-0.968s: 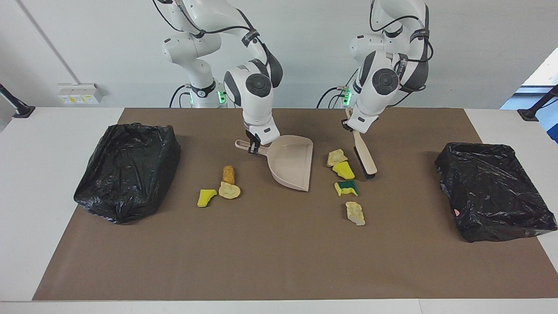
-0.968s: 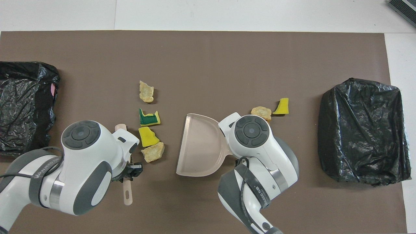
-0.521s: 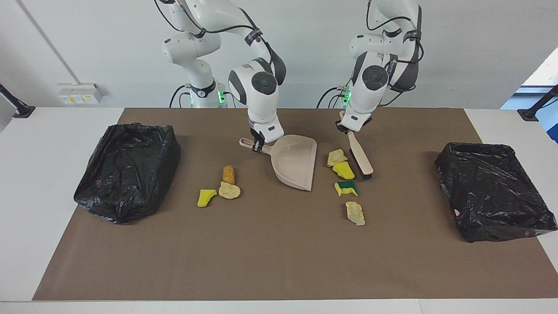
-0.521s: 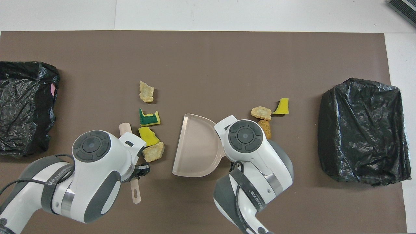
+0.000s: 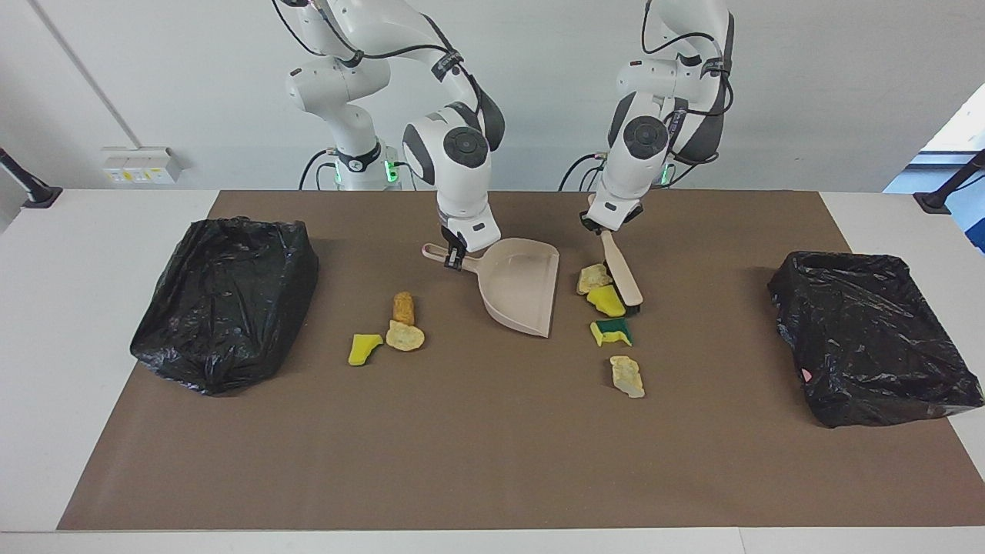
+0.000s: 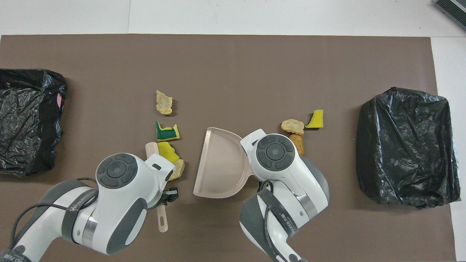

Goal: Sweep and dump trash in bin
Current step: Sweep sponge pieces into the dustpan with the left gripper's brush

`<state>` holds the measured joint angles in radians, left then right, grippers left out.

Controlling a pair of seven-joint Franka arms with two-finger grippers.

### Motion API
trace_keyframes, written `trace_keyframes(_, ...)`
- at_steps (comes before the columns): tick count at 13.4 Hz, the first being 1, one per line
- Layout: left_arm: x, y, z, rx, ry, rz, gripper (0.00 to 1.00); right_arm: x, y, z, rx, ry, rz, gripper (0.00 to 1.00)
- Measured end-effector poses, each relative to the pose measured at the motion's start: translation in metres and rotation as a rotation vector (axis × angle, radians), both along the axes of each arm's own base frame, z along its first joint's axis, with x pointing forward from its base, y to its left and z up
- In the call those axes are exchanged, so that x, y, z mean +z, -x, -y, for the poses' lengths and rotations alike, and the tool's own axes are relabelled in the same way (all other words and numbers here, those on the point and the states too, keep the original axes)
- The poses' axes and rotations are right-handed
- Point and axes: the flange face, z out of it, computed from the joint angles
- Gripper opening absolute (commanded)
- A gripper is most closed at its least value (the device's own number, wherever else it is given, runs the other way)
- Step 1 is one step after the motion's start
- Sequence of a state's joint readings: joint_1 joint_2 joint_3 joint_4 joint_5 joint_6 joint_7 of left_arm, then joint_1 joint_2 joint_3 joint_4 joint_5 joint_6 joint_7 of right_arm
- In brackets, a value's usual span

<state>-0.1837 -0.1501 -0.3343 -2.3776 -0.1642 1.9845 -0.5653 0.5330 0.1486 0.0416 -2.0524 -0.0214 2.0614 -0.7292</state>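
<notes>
My right gripper [image 5: 454,258] is shut on the handle of the beige dustpan [image 5: 523,288], which rests on the mat with its mouth toward four scraps. Those are a beige chunk [image 5: 594,277], a yellow bit [image 5: 606,301], a green-backed bit [image 5: 612,331] and a beige chunk [image 5: 627,375]. My left gripper [image 5: 604,227] is shut on the beige brush [image 5: 623,273], whose bristles stand against the yellow bit. An orange-brown lump [image 5: 403,307], a beige chunk [image 5: 405,336] and a yellow bit [image 5: 363,348] lie beside the dustpan toward the right arm's end.
A black-bagged bin [image 5: 223,300] stands at the right arm's end of the brown mat [image 5: 492,462]. Another black-bagged bin [image 5: 869,338] stands at the left arm's end. In the overhead view the arms' wrists cover part of the dustpan [image 6: 218,163] and the brush [image 6: 162,218].
My left gripper has carried the brush toward the dustpan, up against the two scraps nearest the robots. The dustpan has shifted a little toward those scraps and turned slightly.
</notes>
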Motion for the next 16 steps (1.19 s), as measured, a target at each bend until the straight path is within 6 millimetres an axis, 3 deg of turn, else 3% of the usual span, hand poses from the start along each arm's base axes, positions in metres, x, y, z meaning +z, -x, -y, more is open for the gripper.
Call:
trace_keyframes(6,0.002,0.005,0.029,-0.113,0.147,0.031,0.00,-0.001,0.000,0.001,-0.001,0.002,-0.001,0.00)
trace_keyframes(12,0.010,0.022,0.063,-0.188,0.189,0.039,0.00,-0.001,-0.001,0.003,-0.003,0.004,-0.001,0.00)
trace_keyframes(16,0.023,0.015,0.085,-0.199,0.239,0.045,0.00,-0.001,0.000,0.002,-0.002,0.004,-0.001,0.00)
